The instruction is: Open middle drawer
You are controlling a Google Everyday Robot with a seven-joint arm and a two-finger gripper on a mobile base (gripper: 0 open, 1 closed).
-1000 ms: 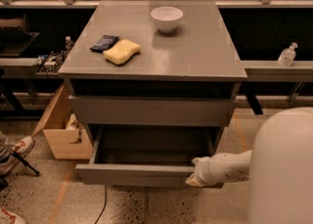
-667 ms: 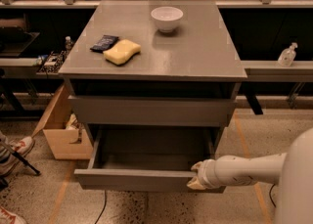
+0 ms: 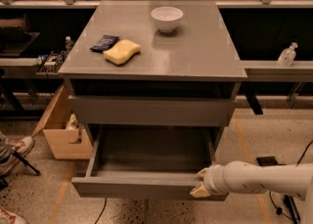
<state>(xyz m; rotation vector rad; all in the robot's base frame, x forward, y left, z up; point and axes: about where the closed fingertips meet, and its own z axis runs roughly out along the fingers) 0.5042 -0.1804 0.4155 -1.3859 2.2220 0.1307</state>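
The middle drawer [image 3: 146, 186] stands pulled well out of the grey cabinet [image 3: 200, 52], its bare grey inside open to view and its flat front hanging low, nearest the camera. Above it the top drawer front [image 3: 151, 110] sits closed, under the cabinet's overhanging top. The gripper [image 3: 199, 182] is at the right end of the open drawer's front, on a white arm [image 3: 259, 179] that reaches in from the right edge. Its two cream fingertips [image 3: 201, 172] are set one above the other with the upper edge of the drawer front between them, so it appears to pinch that panel. On the cabinet top a white bowl [image 3: 167, 18] stands toward the back, and a yellow sponge [image 3: 122, 52] lies near the left side, just beside a dark packet [image 3: 104, 43]. A cardboard box [image 3: 61, 132] sits on the floor left of the cabinet, and a clear pump bottle [image 3: 287, 55] stands on a ledge to the right.
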